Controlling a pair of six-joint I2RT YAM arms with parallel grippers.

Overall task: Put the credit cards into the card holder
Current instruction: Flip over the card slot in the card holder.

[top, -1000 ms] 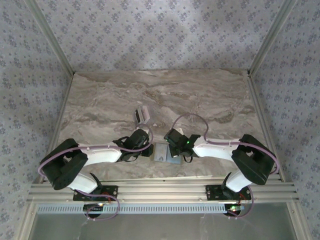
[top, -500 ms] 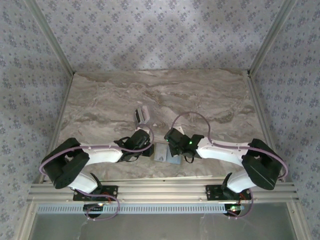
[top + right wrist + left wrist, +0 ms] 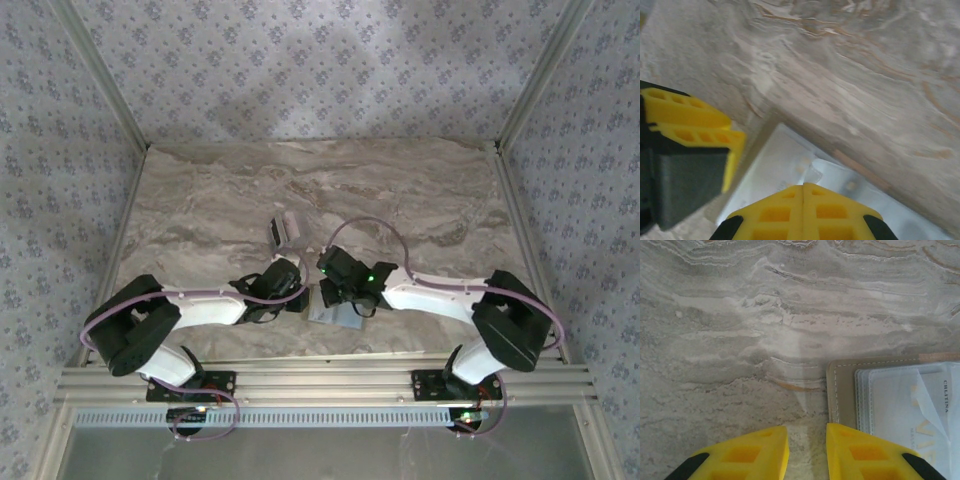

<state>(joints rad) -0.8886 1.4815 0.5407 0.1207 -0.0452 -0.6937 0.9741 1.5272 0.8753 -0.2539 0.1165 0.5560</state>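
Top view: the card holder (image 3: pixel 335 318) lies partly hidden under the right gripper (image 3: pixel 327 294); the credit cards (image 3: pixel 285 230) are too small to count. Left wrist view: the card holder is cut off by the right and bottom edges, and the small dark lettering (image 3: pixel 921 412) inside it reads CHLITINA. Right wrist view: blurred throughout

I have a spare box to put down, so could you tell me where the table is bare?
The far stretch of the table beyond the cards is bare, as are the side strips outside the arms. The near middle is crowded: the left gripper and right gripper meet at the card holder.
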